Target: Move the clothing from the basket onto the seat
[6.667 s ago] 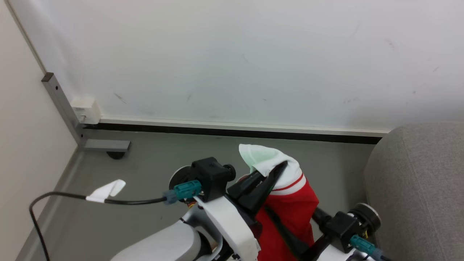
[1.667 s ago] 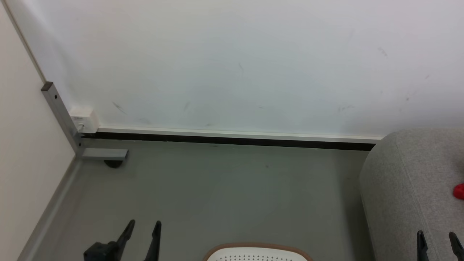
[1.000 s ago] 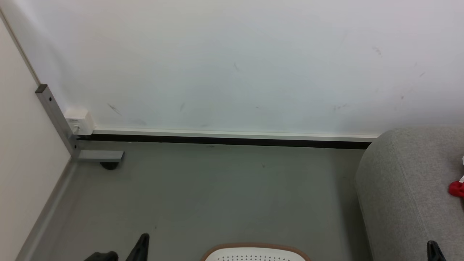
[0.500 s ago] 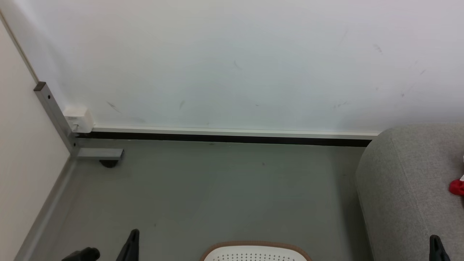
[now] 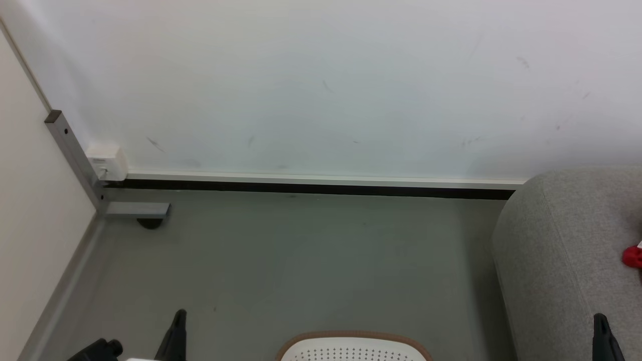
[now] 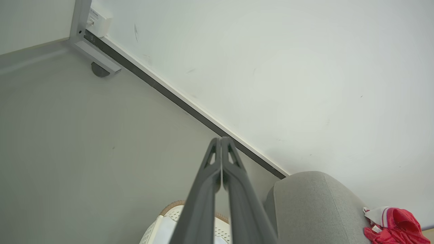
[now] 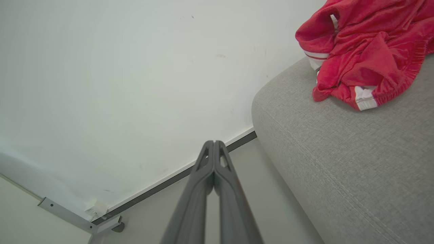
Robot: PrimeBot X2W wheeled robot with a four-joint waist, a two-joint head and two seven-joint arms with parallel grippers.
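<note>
Garment detail comes best from the right wrist view. There the red clothing (image 7: 366, 51) lies as a crumpled heap on top of the light grey seat (image 7: 339, 162), near the seat's rounded end by the white wall (image 7: 118, 67). The head view gives far less of it, just a small red scrap (image 5: 633, 255) at the right border, resting on the same seat (image 5: 551, 260). The left wrist view shows it from the far side, bunched low on the upholstery (image 6: 395, 227).

The laundry basket (image 5: 351, 348) appears in the head view as a perforated cream wall under a tan rim at the bottom edge. It stands on the grey floor (image 5: 301, 260), just beside the seat. The left wrist view catches part of its rim behind that arm's fingers; I cannot tell what lies inside.

The fabric is bright red and soft, folded over itself in deep creases. White bands with thin red stripes show at two edges, and a pale lining peeks out near the top.

The left gripper (image 6: 221, 140) has its fingers pressed together, clasping nothing. The right gripper (image 7: 214, 142) is likewise closed and empty, hanging above the floor near the seat's end. A grey metal post (image 5: 75, 155) and a white socket box (image 5: 106, 163) sit in the corner.
</note>
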